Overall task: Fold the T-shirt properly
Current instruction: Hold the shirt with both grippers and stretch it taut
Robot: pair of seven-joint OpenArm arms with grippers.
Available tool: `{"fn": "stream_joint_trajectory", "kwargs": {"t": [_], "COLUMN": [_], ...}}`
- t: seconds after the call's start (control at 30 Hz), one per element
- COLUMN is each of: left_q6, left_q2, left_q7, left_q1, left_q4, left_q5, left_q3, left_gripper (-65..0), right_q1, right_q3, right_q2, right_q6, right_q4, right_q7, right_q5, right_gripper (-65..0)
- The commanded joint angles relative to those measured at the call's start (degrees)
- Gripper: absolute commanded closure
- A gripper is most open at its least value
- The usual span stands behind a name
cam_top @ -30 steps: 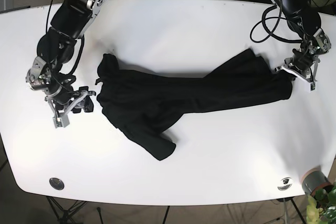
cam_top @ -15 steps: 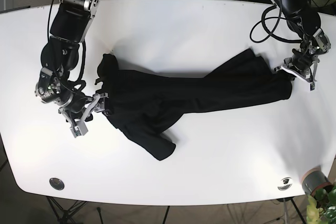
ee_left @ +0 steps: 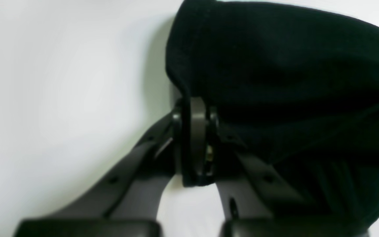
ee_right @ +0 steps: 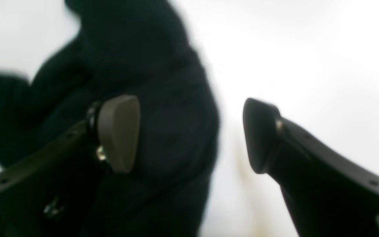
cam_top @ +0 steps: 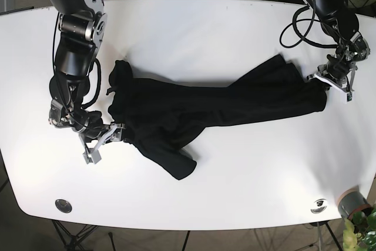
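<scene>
While the black T-shirt (cam_top: 211, 107) lies bunched in a long, twisted band across the middle of the white table (cam_top: 194, 27), no fold looks made yet, so the spreading and folding are all ahead. The left gripper (ee_left: 194, 131) is pinched tight on the shirt's hem at its far end. At the other end the right gripper (ee_right: 189, 135) has its fingers spread wide, one pad (ee_right: 118, 131) over the cloth, the other clear of it. The fabric looks soft, matte and limp; the table looks smooth and hard.
</scene>
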Motion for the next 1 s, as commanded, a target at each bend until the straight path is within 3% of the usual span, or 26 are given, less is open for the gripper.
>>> {"fn": "stream_joint_trajectory", "kwargs": {"t": [0.0,0.2,0.4,0.67,0.83,0.97], "left_q6": [-0.06,-0.06,-0.06,-0.06,-0.06,-0.06], "left_q2": [-0.95,-0.95,-0.95,-0.95,-0.95,-0.95], "left_q7": [-0.93,-0.93,-0.93,-0.93,-1.02,-1.02], "left_q1": [-0.82,-0.82,-0.82,-0.82,-0.82,-0.82], "left_q4": [0.85,0.85,0.85,0.85,0.68,0.68], "left_q5": [-0.53,-0.53,-0.53,-0.53,-0.53,-0.53], "left_q3": [-0.21,-0.21,-0.21,-0.21,-0.21,-0.12], "left_gripper": [0.0,0.0,0.0,0.0,0.0,0.0], "right_q1": [3.40,4.89,4.71,1.11,-1.26,-2.23], "right_q3": [-0.12,-4.69,-5.04,-5.04,-5.04,-5.04], "right_q2": [1.65,1.73,0.59,-0.11,-1.52,-1.61], "right_q6": [0.51,0.51,0.86,0.59,0.51,0.51], "right_q4": [-4.21,-7.82,-7.73,0.36,4.67,5.37], "right_q7": [2.84,3.72,0.91,-1.38,-2.17,-2.26], "right_q5": [1.12,1.73,1.91,1.91,1.55,1.82], "right_gripper": [-46.0,-44.7,-26.8,-23.3,-12.2,-8.6]}}
